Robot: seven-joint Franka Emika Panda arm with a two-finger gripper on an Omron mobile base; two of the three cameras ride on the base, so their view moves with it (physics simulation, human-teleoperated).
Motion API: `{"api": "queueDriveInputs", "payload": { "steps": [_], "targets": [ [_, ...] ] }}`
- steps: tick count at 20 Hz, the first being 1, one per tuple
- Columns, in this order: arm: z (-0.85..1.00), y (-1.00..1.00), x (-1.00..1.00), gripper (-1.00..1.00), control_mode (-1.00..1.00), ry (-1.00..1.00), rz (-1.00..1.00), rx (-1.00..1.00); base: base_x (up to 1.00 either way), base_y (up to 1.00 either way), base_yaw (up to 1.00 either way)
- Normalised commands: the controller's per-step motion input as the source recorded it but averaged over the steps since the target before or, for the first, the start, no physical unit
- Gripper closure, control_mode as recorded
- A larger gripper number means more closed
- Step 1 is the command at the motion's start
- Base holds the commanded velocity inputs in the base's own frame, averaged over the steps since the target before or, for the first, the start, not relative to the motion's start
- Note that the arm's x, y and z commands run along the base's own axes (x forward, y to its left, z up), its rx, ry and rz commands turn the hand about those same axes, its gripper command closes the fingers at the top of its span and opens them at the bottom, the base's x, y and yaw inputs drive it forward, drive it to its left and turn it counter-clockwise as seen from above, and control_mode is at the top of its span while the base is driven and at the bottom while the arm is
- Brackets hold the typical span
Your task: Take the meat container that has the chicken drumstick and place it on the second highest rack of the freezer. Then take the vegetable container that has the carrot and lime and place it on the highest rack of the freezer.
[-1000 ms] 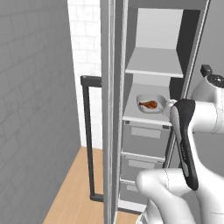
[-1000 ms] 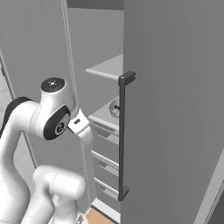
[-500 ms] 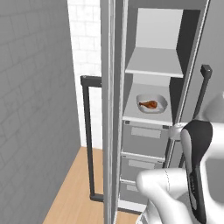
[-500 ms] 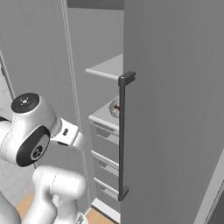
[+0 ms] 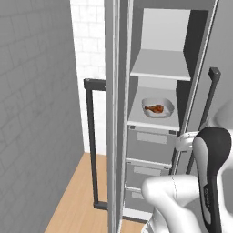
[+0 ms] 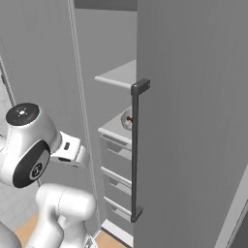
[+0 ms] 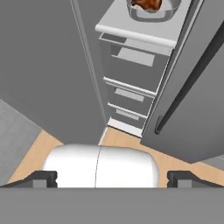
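Observation:
The meat container (image 5: pixel 158 108), a shallow grey bowl, sits on the lower white shelf (image 5: pixel 150 122) of the open freezer (image 5: pixel 157 41) with the chicken drumstick (image 5: pixel 155 108) in it. The highest rack (image 5: pixel 159 68) above it is bare. In the hand view the container (image 7: pixel 154 9) and drumstick (image 7: pixel 148 3) lie at the top edge, far from my gripper (image 7: pixel 112 178). The gripper is open, its fingertips (image 7: pixel 41 177) wide apart with nothing between them, low in front of the drawers. The vegetable container with the carrot and lime is out of view.
Grey drawers (image 5: pixel 150 141) stack below the shelves. The freezer door (image 6: pixel 193 121) stands open on the right with a long dark bar handle (image 6: pixel 134 150). Another door and bar handle (image 5: pixel 91 141) stand on the left. A grey wall (image 5: pixel 36 113) lies left, wooden floor (image 5: pixel 77 195) below.
My arm has drawn back and down from the lower shelf, away from the meat container, which stays on that shelf. The gripper has stayed open.

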Motion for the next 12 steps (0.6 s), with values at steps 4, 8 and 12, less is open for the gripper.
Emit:
{"api": "queueDriveInputs", "payload": {
  "steps": [4,8,12],
  "targets": [
    [0.0,0.0,0.0,-1.0,-1.0,0.0,0.0,0.0,0.0,0.0,0.0],
    [0.0,0.0,0.0,-1.0,1.0,0.0,0.0,0.0,-0.29,0.0,-0.05],
    [0.0,0.0,0.0,-1.0,1.0,0.0,0.0,0.0,-0.64,0.0,-0.33]
  ]
}}
